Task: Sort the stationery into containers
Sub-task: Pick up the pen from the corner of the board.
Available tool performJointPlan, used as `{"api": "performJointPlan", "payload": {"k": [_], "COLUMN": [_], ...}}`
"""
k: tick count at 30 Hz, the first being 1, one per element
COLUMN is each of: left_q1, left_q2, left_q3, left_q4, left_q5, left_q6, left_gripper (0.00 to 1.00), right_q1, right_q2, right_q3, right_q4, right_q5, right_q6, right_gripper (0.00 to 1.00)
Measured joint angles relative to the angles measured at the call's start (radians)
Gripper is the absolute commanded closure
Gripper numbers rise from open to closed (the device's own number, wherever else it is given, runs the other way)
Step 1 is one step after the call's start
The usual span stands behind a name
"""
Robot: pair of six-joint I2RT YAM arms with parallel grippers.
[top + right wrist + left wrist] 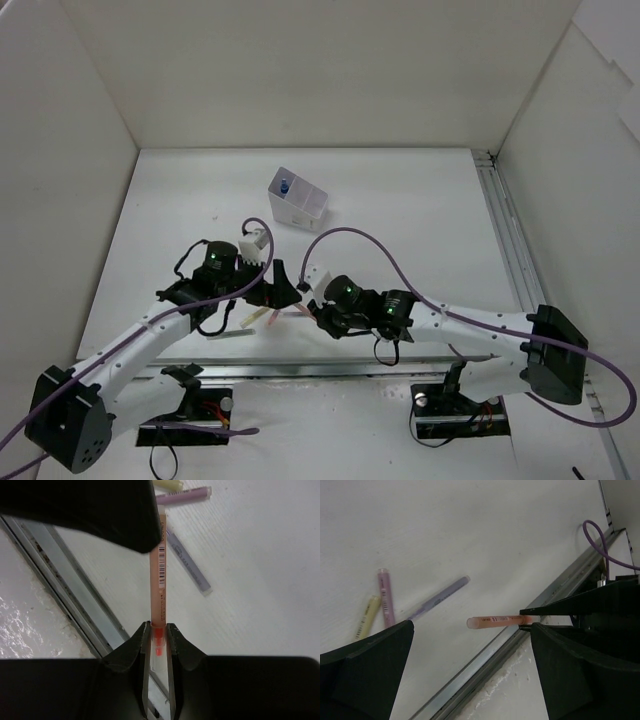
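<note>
- The right gripper (158, 636) is clamped on one end of the orange pen (159, 575). The left gripper (470, 672) hangs near the pen's free end, jaws wide apart and empty.
- The step in hand looks like passing the pen to the left gripper. Next it needs carrying to the compartment box (300, 205).
- The left wrist view shows the pink pen (385, 596), yellow-green pen (366, 617) and grey pen (440, 597) on the table (420, 220). Only the top view shows the box, well apart.
</note>
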Motion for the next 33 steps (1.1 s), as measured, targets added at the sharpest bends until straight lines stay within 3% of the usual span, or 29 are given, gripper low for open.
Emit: {"api": "performJointPlan", "payload": {"k": [2, 10, 15, 19, 20, 22, 25, 28, 29, 30, 31, 33], "left_q1": [-0.02, -0.044, -0.044, -0.044, -0.047, -0.05, -0.06, -0.058, -0.058, -0.056, -0.055, -0.053], "left_q2": [0.037, 0.092, 0.097, 0.098, 0.098, 0.098, 0.096, 0.097, 0.096, 0.096, 0.095, 0.089], "left_q3": [0.0, 0.008, 0.008, 0.009, 0.01, 0.016, 0.021, 0.021, 0.021, 0.021, 0.021, 0.021], "left_q4": [0.016, 0.101, 0.143, 0.174, 0.183, 0.208, 0.218, 0.224, 0.224, 0.224, 0.223, 0.219], "left_q5": [0.027, 0.129, 0.154, 0.173, 0.177, 0.211, 0.214, 0.202, 0.186, 0.171, 0.155, 0.102], "left_q6": [0.003, 0.005, -0.008, -0.03, -0.035, -0.066, -0.068, -0.079, -0.079, -0.079, -0.082, -0.087], "left_gripper": [0.13, 0.24, 0.48, 0.76, 0.88, 1.0, 1.0, 1.0, 1.0, 1.0, 1.0, 1.0], "right_q1": [-0.004, -0.028, -0.03, -0.03, -0.031, -0.031, -0.031, -0.031, -0.031, -0.031, -0.031, -0.032], "right_q2": [-0.022, -0.057, -0.1, -0.113, -0.113, -0.109, -0.107, -0.106, -0.106, -0.107, -0.109, -0.126], "right_q3": [0.005, 0.014, 0.003, -0.009, -0.014, -0.025, -0.027, -0.027, -0.027, -0.027, -0.027, -0.03], "right_q4": [0.01, 0.062, 0.107, 0.139, 0.14, 0.141, 0.145, 0.148, 0.15, 0.154, 0.16, 0.174], "right_q5": [-0.002, -0.019, -0.024, -0.024, -0.024, -0.022, -0.018, -0.001, 0.006, 0.018, 0.034, 0.081], "right_q6": [-0.01, -0.026, -0.023, -0.023, -0.023, -0.025, -0.024, -0.01, 0.005, 0.019, 0.031, 0.065], "right_gripper": [1.0, 1.0, 1.0, 1.0, 1.0, 1.0, 0.98, 0.6, 0.29, 0.11, 0.03, 0.02]}}
